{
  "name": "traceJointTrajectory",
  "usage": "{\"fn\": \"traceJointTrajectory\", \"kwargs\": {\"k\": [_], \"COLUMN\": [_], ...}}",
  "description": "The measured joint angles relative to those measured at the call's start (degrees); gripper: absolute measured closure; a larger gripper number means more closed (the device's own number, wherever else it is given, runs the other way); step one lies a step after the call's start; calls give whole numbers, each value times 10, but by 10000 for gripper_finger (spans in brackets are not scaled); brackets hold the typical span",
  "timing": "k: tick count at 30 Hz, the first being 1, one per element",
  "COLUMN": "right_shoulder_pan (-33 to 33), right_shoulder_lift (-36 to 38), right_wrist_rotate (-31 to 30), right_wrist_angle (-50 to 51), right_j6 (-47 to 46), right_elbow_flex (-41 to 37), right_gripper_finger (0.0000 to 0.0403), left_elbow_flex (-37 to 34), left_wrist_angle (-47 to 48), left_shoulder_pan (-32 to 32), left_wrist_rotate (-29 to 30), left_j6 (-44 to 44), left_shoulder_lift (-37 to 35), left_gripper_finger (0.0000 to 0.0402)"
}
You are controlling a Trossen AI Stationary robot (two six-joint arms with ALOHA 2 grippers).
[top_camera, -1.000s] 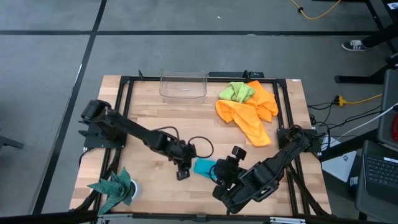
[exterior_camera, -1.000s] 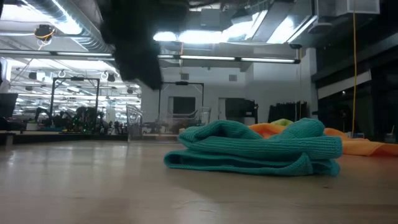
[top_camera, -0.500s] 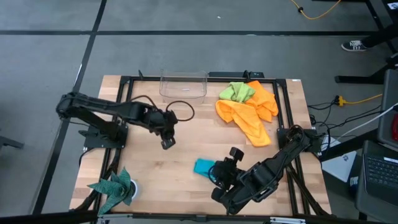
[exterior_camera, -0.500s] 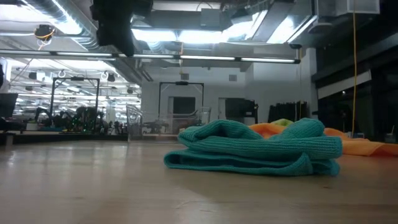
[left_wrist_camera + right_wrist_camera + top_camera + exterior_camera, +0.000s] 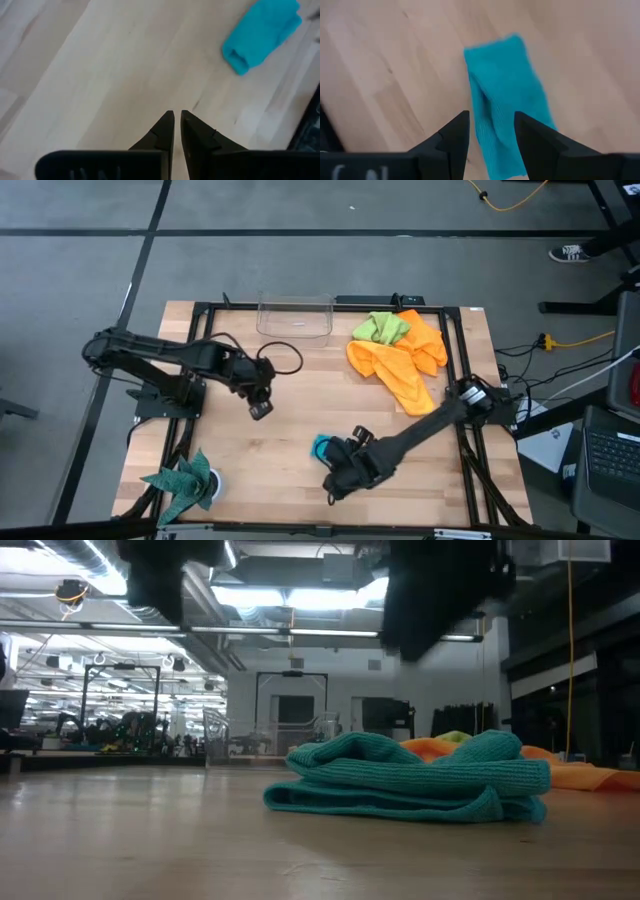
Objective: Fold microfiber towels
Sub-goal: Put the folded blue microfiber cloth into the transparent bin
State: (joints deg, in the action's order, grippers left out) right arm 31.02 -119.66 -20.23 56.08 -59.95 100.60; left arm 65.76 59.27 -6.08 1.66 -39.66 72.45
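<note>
Above the folded turquoise towel (image 5: 507,100) hovers the right gripper (image 5: 491,131), fingers parted (left gripper (image 5: 177,125) nearly closed, well apart).

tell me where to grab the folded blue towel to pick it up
Judging by its shape, take the blue towel across its narrow width, near the middle, from straight above. It lies flat on the table as a long folded bundle, so a pinch there should catch every layer. The right gripper is open right over it, with one finger by its edge and the other over the towel itself. The left gripper is shut, off to the side.
</note>
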Motion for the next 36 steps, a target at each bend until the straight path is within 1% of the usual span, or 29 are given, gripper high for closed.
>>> {"fn": "traceJointTrajectory", "kwargs": {"k": [1,4,6,9,11,14,16,19,21,23,27,31,34,36], "right_shoulder_pan": [-8,-36,-53,-71,-78,-80,-77,-56,-40,-28,-7,7,10,4], "right_shoulder_lift": [0,0,0,0,0,1,1,1,1,1,1,2,0,-1], "right_wrist_rotate": [21,81,96,101,109,109,107,76,49,34,24,19,18,22], "right_wrist_angle": [-5,20,27,-5,-33,-59,-71,-78,-77,-75,-82,-107,-115,-116], "right_j6": [-2,4,24,71,85,99,135,221,255,258,274,285,262,222], "right_elbow_flex": [-11,-20,-20,-20,-20,-20,-20,-20,-20,-20,-29,-54,-83,-96], "right_gripper_finger": [244,244,244,244,244,244,244,244,244,244,244,244,244,238], "left_elbow_flex": [0,0,0,0,0,0,0,0,0,0,0,0,0,0], "left_wrist_angle": [13,52,73,85,90,92,94,94,94,93,93,93,92,92], "left_shoulder_pan": [-3,-13,-19,-33,-43,-58,-68,-78,-83,-87,-95,-101,-103,-103], "left_wrist_rotate": [0,8,28,64,77,95,108,113,114,114,116,136,139,139], "left_j6": [-4,-19,-40,-68,-82,-95,-98,-98,-99,-99,-99,-99,-99,-99], "left_shoulder_lift": [-7,-32,-49,-73,-84,-96,-101,-101,-102,-100,-101,-101,-101,-101], "left_gripper_finger": [376,376,376,376,376,376,376,376,376,376,376,376,376,376]}}
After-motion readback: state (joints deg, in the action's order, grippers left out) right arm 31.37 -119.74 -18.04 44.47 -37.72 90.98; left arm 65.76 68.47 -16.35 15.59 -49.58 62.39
